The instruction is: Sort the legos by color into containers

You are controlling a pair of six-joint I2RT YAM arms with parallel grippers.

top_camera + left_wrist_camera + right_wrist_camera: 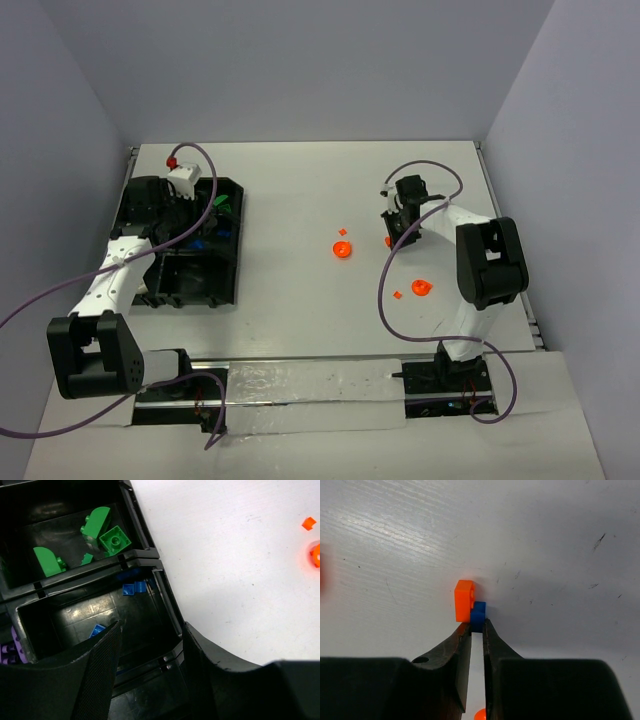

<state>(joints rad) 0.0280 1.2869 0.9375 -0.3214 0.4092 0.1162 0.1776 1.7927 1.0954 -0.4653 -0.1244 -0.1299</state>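
On the right half of the white table [300, 190], the right gripper [477, 626] was seen with its jaws drawn nearly together, pinching the near end of a blue brick [479, 611]. An orange brick [464, 600] was set flush against the blue one's side, outside the grip. How much of the blue brick was held could not be made out, since the fingers covered its near end. A blurred orange smear [322, 575] was cut off at the edge of that view, and an orange scrap [480, 714] was glimpsed low down between the fingers.

Over at the left, the left gripper [152, 630] was held partly open above the black tray [142, 555], with nothing caught between its fingers. Green pieces [114, 540] were gathered in one compartment and blue pieces [134, 588] in the next (one of them half hidden beside a finger). A purple piece [9, 652] was only partly shown at the frame's edge.

From above, much of the tray was masked by the arm. A red fitting [172, 160] was seen on the left gripper's white housing, by the cable. Two rounded orange pieces [343, 250] lay loose on the table, well apart from the tray.
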